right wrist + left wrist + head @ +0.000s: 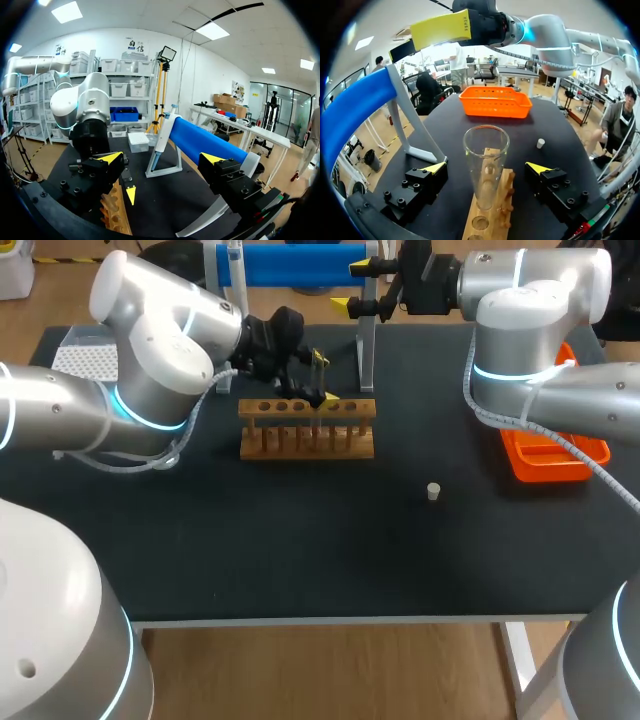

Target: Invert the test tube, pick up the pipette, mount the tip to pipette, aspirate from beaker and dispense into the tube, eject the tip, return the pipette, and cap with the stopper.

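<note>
Left wrist view: test tube (486, 165) mouth-up in rack (492, 220), untouched between wide-open left end effector (487, 168)

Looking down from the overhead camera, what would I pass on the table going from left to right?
White perforated box → wooden rack → small white stopper → orange basket.
</note>
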You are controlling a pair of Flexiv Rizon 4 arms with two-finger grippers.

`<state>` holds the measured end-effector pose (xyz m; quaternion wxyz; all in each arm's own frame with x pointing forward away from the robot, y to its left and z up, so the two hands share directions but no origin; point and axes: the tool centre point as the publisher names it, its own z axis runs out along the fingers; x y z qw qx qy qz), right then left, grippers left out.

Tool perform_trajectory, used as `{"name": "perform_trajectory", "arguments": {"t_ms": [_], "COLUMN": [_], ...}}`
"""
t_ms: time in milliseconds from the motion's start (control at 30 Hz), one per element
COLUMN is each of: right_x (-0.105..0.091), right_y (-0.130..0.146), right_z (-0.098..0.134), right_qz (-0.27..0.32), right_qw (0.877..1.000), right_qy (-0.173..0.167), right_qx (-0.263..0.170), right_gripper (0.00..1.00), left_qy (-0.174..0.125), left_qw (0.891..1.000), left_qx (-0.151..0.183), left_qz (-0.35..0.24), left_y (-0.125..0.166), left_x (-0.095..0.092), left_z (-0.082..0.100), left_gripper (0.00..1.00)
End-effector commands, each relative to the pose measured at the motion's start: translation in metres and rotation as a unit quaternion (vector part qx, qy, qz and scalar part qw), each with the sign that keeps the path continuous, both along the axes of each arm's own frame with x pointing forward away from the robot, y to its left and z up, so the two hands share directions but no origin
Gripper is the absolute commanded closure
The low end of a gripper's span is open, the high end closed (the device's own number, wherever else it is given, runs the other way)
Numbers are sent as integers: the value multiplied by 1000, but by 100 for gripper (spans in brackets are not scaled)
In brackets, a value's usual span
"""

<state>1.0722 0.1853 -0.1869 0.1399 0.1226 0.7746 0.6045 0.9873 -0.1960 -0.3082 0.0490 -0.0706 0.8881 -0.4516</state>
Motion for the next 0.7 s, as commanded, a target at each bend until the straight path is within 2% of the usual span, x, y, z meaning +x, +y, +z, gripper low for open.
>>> {"name": "perform_trajectory", "arguments": {"t_ms": [33,700], "right_x": [1,1], "right_y": [0,0], "right_z": [-1,-1], "right_qz": [0,0], "right_qw": [1000,1000], "right_qy": [0,0], "right_qx": [1,1], "right_gripper": [0,0], "left_qy": [1,1], "left_qw": [1000,1000], "left_qx": [1,-3], "left_qz": [-1,-4], "left_y": [-2,-2], "left_x": [2,3], "left_z": [-1,1], "left_gripper": [0,0]}}
